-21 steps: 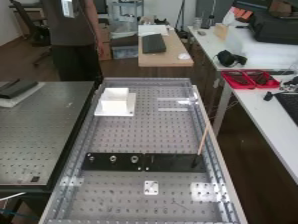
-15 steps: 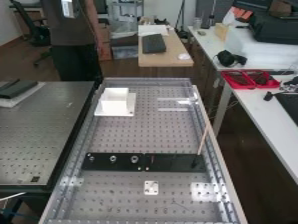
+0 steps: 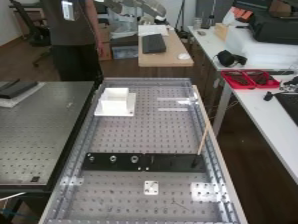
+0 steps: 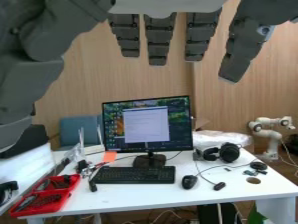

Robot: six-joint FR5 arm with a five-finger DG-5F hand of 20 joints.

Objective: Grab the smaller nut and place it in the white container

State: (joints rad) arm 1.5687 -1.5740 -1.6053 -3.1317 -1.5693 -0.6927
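A slanted rod (image 3: 203, 140) rises from the black plate (image 3: 169, 162), at the end away from the nuts (image 3: 113, 159); the white container (image 3: 116, 103) stands farther along the perforated bench (image 3: 136, 135). The hand (image 4: 159, 41) is open, fingers extended, gripping nothing.

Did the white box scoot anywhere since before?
No, the white container hasn't moved. It's in the same spot near the far left corner of the bench in the high view.

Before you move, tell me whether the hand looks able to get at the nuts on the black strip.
Likely yes, once the hand swings over: it is open and the nuts sit uncovered on the black strip, but it seems to face the monitor.
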